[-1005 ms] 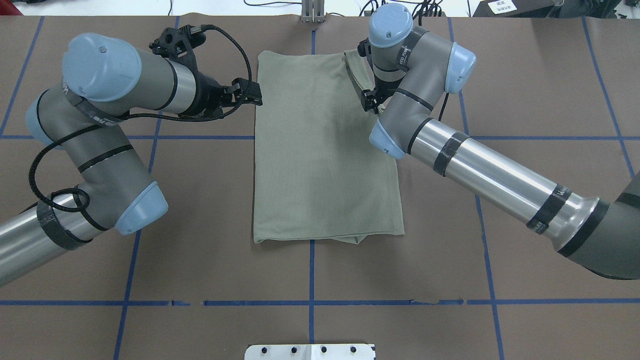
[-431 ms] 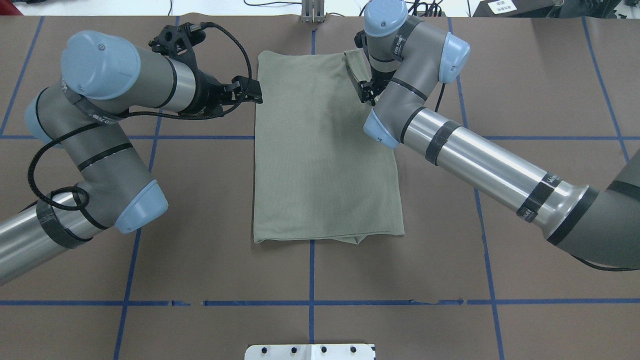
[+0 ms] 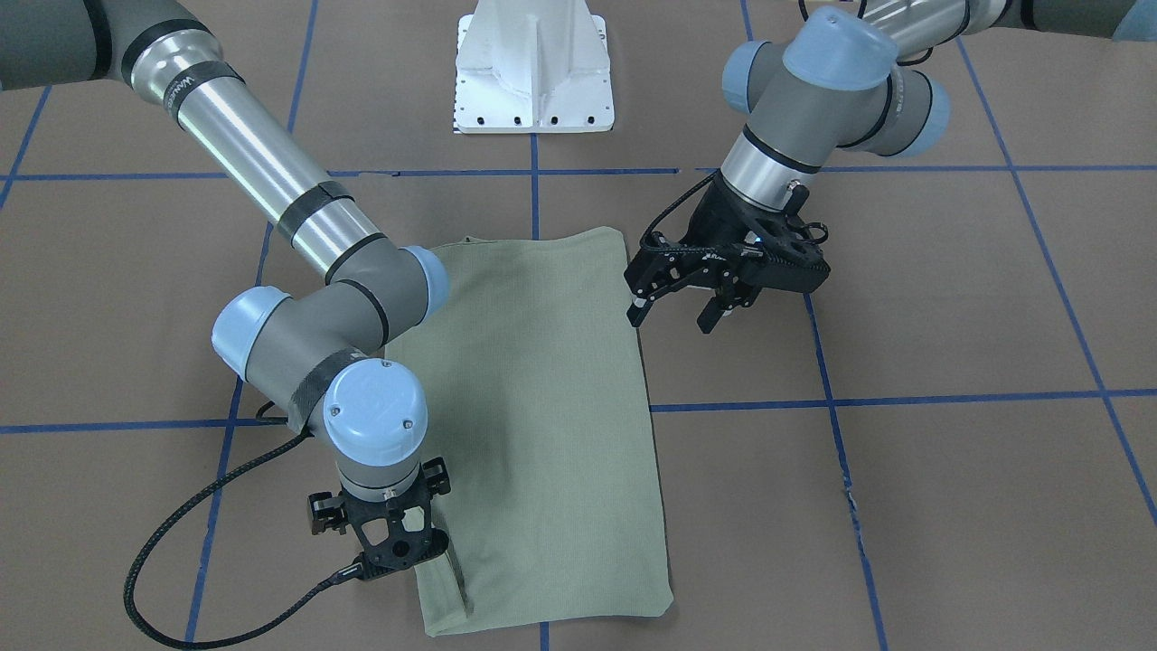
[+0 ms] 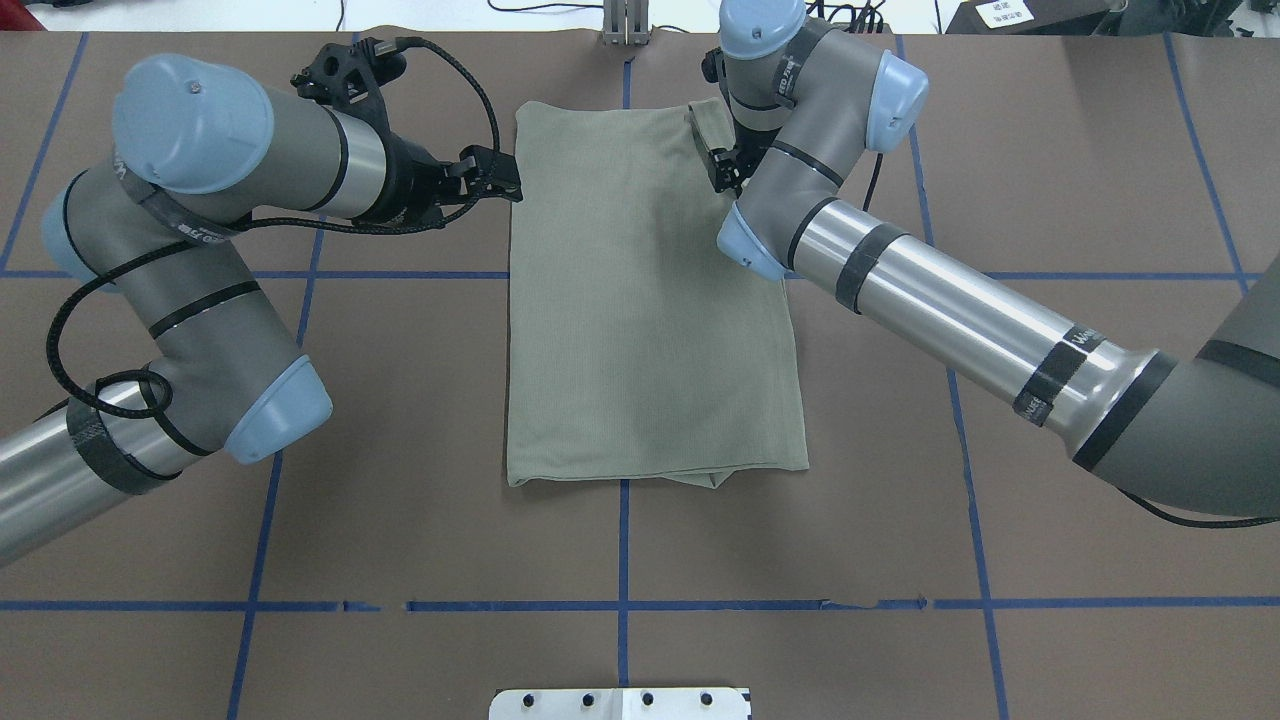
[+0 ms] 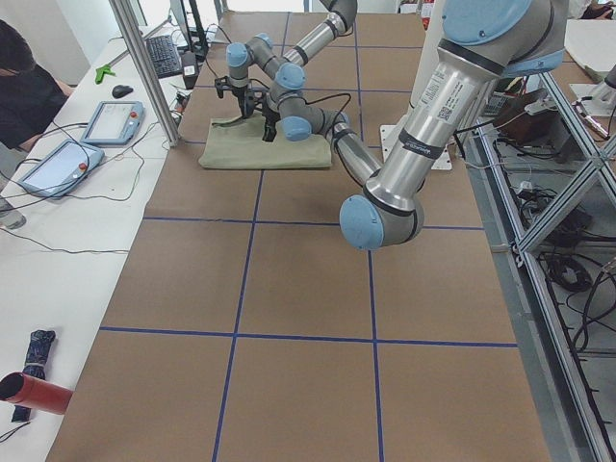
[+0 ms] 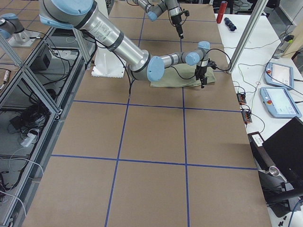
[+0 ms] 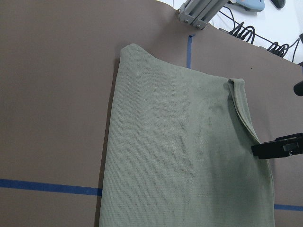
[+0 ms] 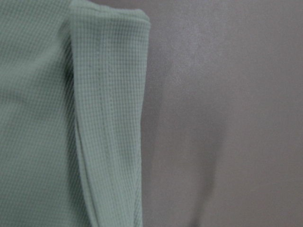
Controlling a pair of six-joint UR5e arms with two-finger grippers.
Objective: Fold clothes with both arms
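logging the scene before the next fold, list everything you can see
shirt: 1, pale green, folded, middle of the table
table: 1, brown with a blue tape grid
base: 1, white, at the robot's edge of the table
tablets: 2, grey, on the side bench
tube: 1, red, on the side bench
person: 1, dark top, by the bench
arms: 2, silver-grey with blue caps, either side of the shirt
left hand: 1, black, open, beside the shirt's edge
right hand: 1, black, open, over the shirt's far corner

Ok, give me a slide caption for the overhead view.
Folded green shirt, left hand beside its left edge, right hand above its far right corner.
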